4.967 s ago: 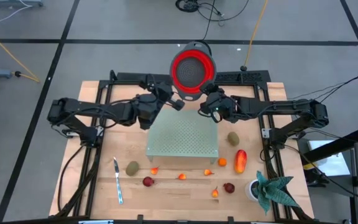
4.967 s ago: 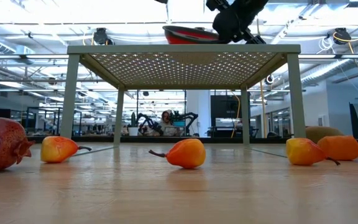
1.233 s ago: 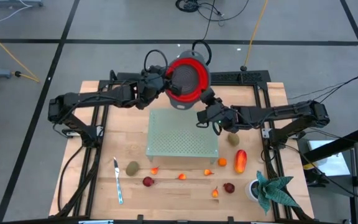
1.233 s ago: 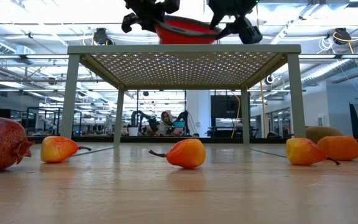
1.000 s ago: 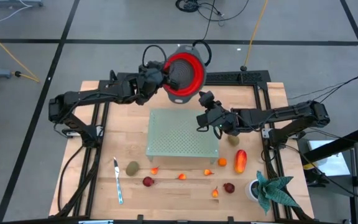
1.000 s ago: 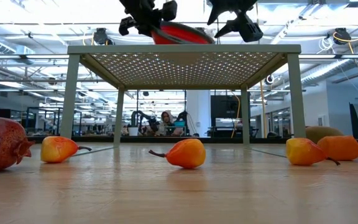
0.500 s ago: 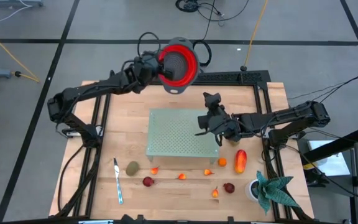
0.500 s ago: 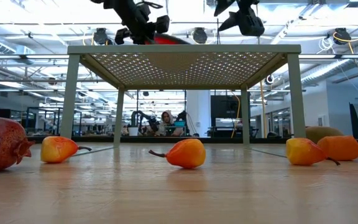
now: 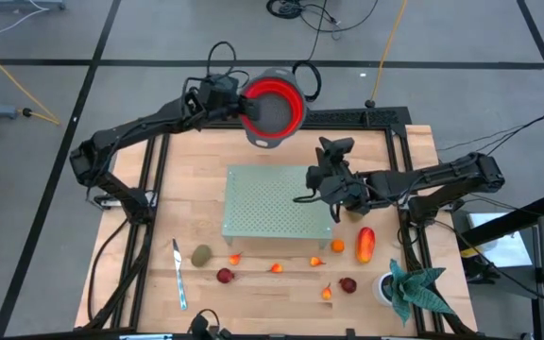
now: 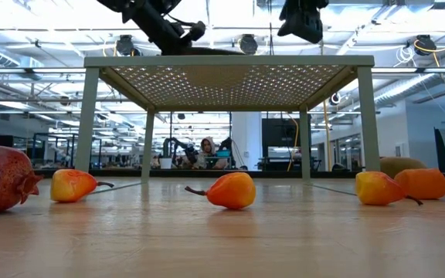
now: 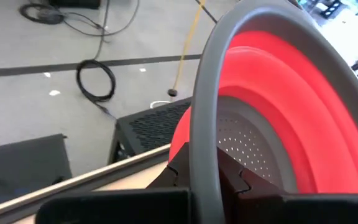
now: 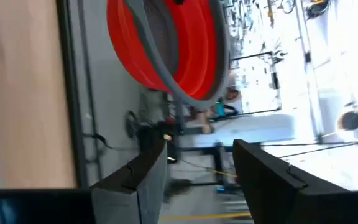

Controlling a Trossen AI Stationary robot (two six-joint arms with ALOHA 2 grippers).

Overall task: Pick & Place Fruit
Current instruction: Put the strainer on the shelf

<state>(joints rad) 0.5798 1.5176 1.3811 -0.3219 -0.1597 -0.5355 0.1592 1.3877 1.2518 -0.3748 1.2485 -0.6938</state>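
The fruit lies on the wooden table near its front edge: a kiwi point(image 9: 201, 254), a second kiwi point(image 9: 354, 210), a long red-orange piece point(image 9: 365, 243), dark red round ones point(image 9: 225, 275) and several tiny orange ones point(image 9: 277, 267). No gripper touches any fruit. My left gripper point(image 9: 227, 98) is raised over the table's far edge, shut on a red colander point(image 9: 274, 106) with a grey rim. My right gripper point(image 9: 333, 148) stands open above the far right corner of the green perforated stand point(image 9: 277, 203). Nothing is between its fingers point(image 12: 138, 177). My left gripper pinches the colander's grey rim point(image 11: 204, 146) between its two fingers, one finger inside the bowl and one outside it. It comes at the rim from the table's left. The colander is lifted clear and tilted, above the table's far edge.
A silver knife point(image 9: 178, 274) lies at the front left. A green plant in a white pot point(image 9: 409, 288) stands at the front right corner. The low view shows free room under the stand point(image 10: 226, 62), with fruit point(image 10: 234, 190) in front of it.
My left gripper has carried the colander down and toward the table's far left, off the stand's far edge. My right gripper has risen and drawn a little toward the front edge, away from the colander, fingers now apart.
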